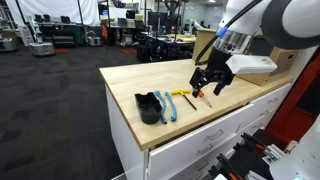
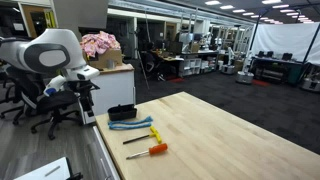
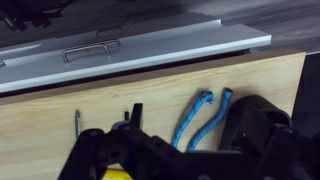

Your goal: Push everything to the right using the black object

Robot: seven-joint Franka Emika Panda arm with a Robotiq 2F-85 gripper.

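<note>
The black object [image 1: 148, 107] stands on the wooden table top [image 1: 130, 78] near its front corner, and shows in both exterior views [image 2: 122, 112]. A blue rope [image 1: 166, 106] lies right beside it. Further along lie a yellow tool [image 1: 181, 93] with a thin dark shaft [image 1: 189, 102], and an orange-handled screwdriver [image 1: 203, 99]. My gripper [image 1: 209, 84] hangs above the table over the screwdriver end, open and empty. In the wrist view the rope [image 3: 197, 118] and black object [image 3: 256, 128] lie below my fingers [image 3: 140, 152].
White drawers [image 1: 200, 145] sit under the table top, and a drawer handle [image 3: 88, 50] shows in the wrist view. A box with pink cloth [image 2: 100, 45] stands behind the arm. Office chairs and lab benches fill the background.
</note>
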